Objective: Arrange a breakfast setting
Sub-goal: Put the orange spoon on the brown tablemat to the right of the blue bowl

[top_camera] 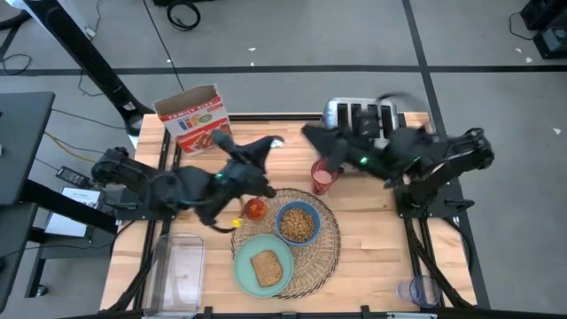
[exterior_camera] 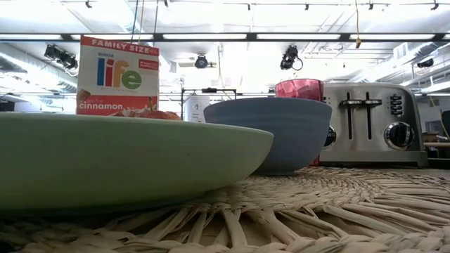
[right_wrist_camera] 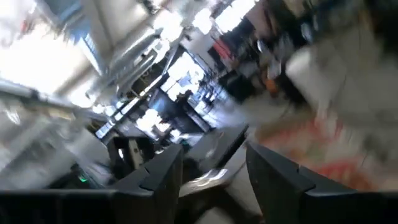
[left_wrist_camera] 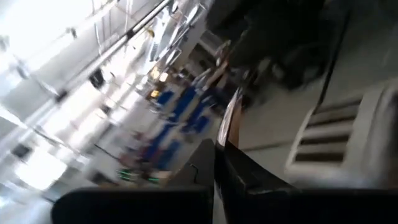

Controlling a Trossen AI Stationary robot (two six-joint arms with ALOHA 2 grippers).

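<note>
A round woven placemat carries a mint-green plate with a toast slice and a blue bowl of cereal. A red apple sits at the mat's far left rim, and the spoon is in my left gripper. The pink cup stands on the table just beyond the mat. My left gripper hangs shut in the air beyond the apple. My right gripper hangs open above the table beside the toaster; nothing shows between its fingers.
A cereal box stands at the far left, the chrome toaster at the far edge. A clear bin lies at the near left and a small clear cup at the near right. Bare wood lies right of the mat.
</note>
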